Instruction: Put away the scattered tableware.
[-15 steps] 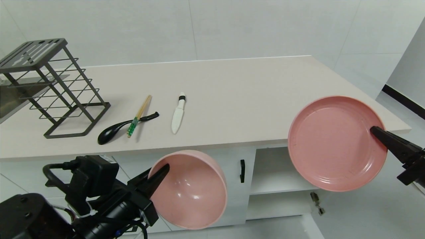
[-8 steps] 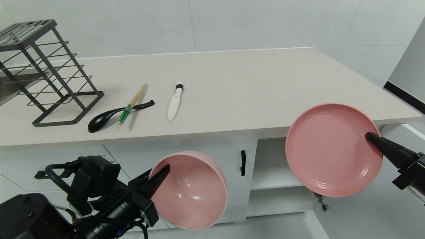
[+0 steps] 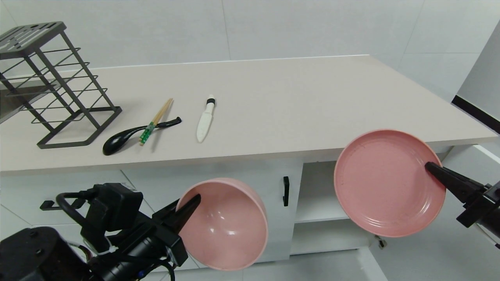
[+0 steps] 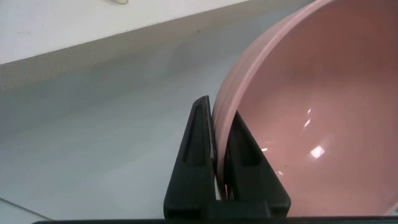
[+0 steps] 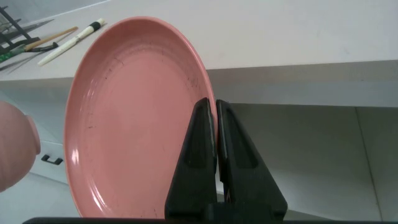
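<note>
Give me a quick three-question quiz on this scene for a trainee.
1. True or false: the left gripper is shut on the bowl's rim.
2. Fill in: the right gripper holds the ____ by its rim.
3. Short answer: what crosses the spoon's handle on the counter?

Key
1. True.
2. Plate.
3. Chopsticks.

Pink bowl (image 3: 230, 228), pink plate (image 3: 384, 183), black spoon (image 3: 113, 144), white knife (image 3: 205, 123).
</note>
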